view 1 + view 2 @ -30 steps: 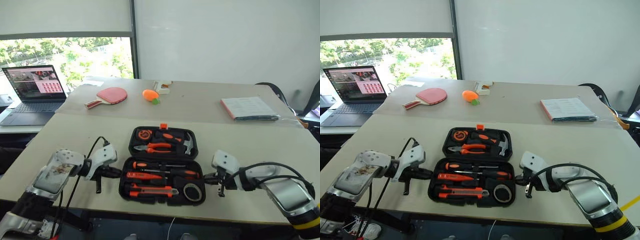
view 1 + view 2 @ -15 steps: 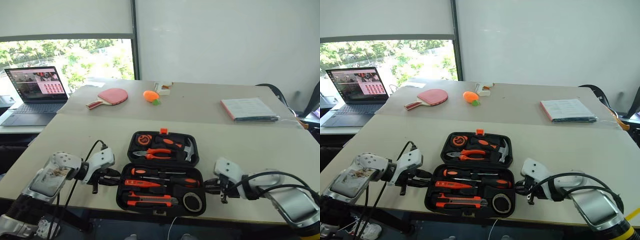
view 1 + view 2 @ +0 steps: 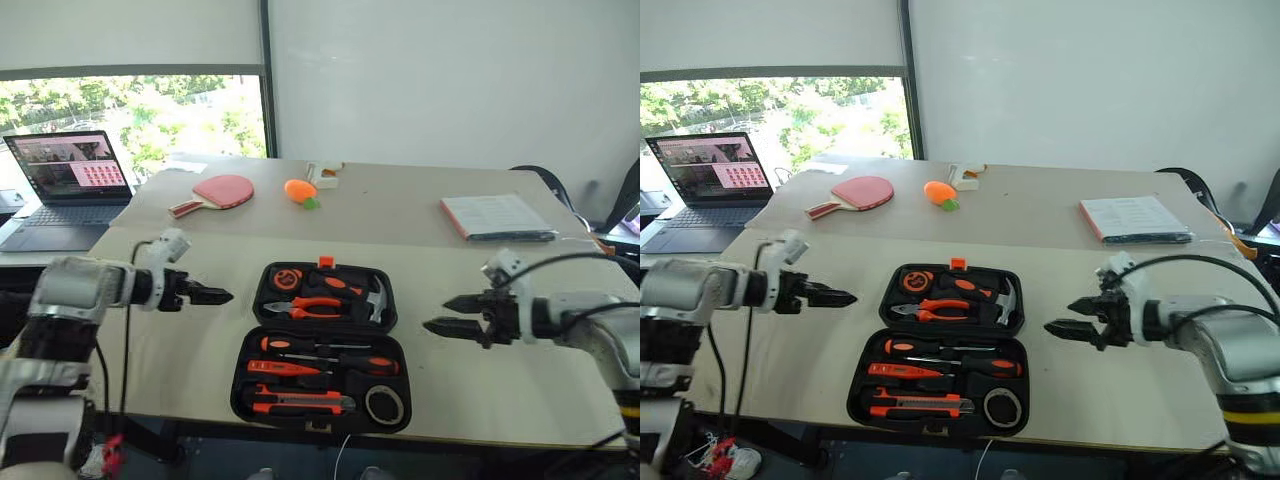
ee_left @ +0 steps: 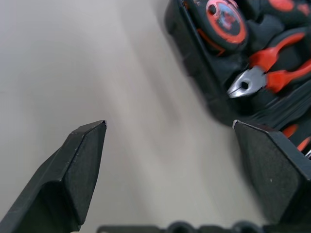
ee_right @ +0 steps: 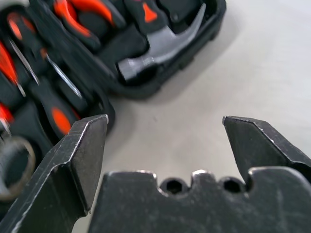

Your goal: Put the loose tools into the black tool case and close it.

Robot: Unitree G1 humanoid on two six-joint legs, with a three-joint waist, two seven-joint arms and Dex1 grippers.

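Note:
The black tool case (image 3: 320, 333) lies open and flat on the near table. Its near half holds the black-and-orange screwdrivers (image 3: 330, 358), the orange-black utility knife (image 3: 297, 403) and the dark tape roll (image 3: 385, 404). Pliers (image 3: 316, 305), a hammer (image 3: 374, 290) and a tape measure (image 3: 290, 277) sit in the far half. My left gripper (image 3: 217, 296) hovers open and empty to the left of the case, pointing at it. My right gripper (image 3: 443, 313) hovers open and empty to its right. The left wrist view shows the pliers (image 4: 262, 73), the right wrist view the hammer (image 5: 165, 48).
On the far table lie a red paddle (image 3: 222, 190), an orange carrot toy (image 3: 300, 190) and a thin book (image 3: 498, 217). A laptop (image 3: 70, 175) stands open at the far left. Bare tabletop (image 3: 180, 350) lies on both sides of the case.
Both grippers went from shut to open. They rose from beside the case's near half and moved outward and farther from me. The case sits slightly nearer the table's front edge.

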